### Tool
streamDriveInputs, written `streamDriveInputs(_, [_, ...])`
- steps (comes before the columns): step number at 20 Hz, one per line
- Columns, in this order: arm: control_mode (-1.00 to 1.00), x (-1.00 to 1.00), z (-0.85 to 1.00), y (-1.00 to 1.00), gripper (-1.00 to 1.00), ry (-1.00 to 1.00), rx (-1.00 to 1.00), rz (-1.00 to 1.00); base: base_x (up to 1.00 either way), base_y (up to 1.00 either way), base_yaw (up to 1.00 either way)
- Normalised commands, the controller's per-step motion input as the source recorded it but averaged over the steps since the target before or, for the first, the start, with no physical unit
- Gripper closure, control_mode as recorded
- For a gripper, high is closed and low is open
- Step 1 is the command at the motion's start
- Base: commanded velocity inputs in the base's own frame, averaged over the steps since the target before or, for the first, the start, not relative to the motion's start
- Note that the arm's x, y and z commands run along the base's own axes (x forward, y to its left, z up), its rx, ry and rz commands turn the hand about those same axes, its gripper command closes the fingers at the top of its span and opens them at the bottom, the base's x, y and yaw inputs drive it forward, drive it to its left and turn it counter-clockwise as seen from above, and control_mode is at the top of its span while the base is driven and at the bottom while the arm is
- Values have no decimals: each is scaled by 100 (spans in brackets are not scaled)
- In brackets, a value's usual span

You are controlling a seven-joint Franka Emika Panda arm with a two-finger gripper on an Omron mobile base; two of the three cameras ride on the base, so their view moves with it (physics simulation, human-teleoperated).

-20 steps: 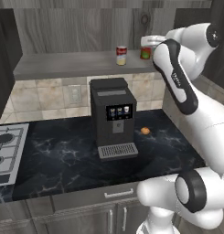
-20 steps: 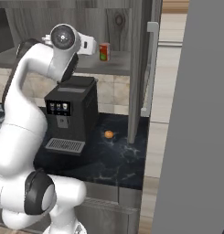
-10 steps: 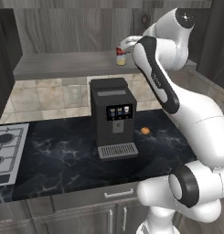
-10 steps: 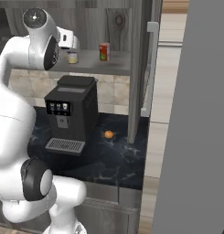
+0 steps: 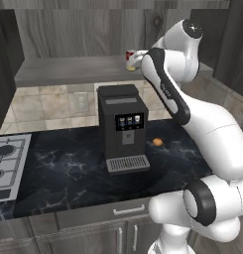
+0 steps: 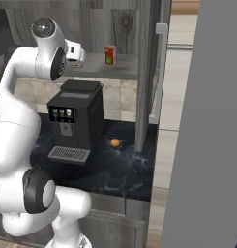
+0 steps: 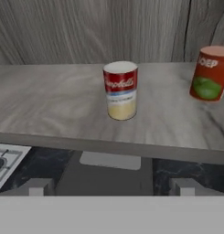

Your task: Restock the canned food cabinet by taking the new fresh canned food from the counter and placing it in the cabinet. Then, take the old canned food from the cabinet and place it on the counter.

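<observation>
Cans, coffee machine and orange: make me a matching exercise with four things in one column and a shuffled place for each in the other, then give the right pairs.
Things:
1. red and cream can
2. red-orange and green can
3. coffee machine
4. small orange

Places:
A. on the black counter, standing below the shelf
B. on the grey shelf, straight ahead of the gripper in the hand view
C. on the black counter, lying beside the coffee machine
D. on the grey shelf, toward the right edge of the hand view

Pairs: 1-B, 2-D, 3-A, 4-C
</observation>
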Motion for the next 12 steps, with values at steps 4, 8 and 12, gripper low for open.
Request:
streamDriveInputs(4, [-100, 18, -1, 0, -100, 0, 0, 0, 0, 0, 0])
streamDriveInputs(8, [-100, 21, -3, 1, -100, 0, 0, -1, 0, 0, 0])
streamDriveInputs(12, [-100, 35, -1, 6, -100, 0, 0, -1, 0, 0, 0])
